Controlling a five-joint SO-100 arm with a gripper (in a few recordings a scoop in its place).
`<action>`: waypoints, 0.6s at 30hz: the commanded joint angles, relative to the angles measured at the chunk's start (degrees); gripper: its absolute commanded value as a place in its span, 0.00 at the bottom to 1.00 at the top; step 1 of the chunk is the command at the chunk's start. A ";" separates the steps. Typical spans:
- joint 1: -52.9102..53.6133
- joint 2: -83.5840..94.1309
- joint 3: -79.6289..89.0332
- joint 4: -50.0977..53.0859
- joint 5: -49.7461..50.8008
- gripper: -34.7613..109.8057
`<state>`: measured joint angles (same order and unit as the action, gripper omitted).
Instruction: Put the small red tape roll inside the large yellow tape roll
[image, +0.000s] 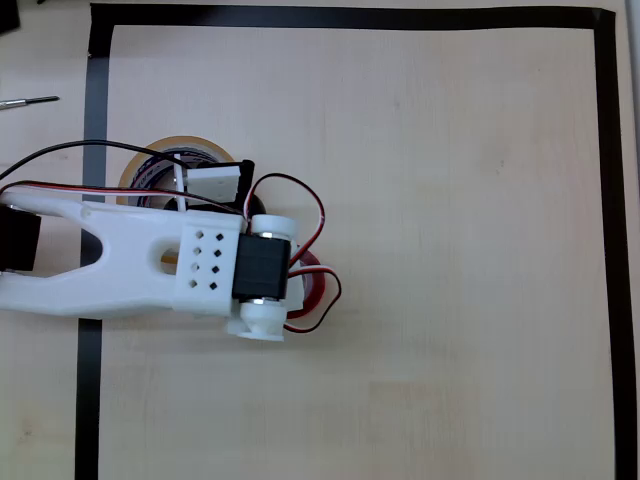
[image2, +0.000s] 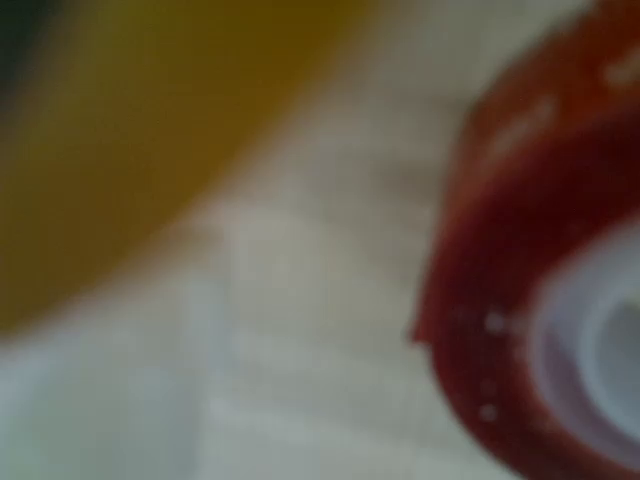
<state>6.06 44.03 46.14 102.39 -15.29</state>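
Red tape roll (image2: 520, 300) lies beside the pincer, outside the yellow tape roll (image: 190, 148); pickup remains, pincer state unclear.

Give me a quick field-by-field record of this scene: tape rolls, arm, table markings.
red tape roll: close in the blurred wrist view, white core showing, lying on the table
yellow tape roll: partly under the arm in the overhead view
red inside yellow: not yet
arm: white, reaching in from the left over both rolls
fingers: state cannot be told
table: light wood, black tape border
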 joint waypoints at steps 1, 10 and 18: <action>-0.44 2.64 -2.29 1.14 -0.88 0.32; -0.62 3.78 -2.11 1.14 -0.88 0.24; -0.79 8.61 -2.29 1.14 -1.41 0.24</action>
<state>5.10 44.03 45.44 102.39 -15.21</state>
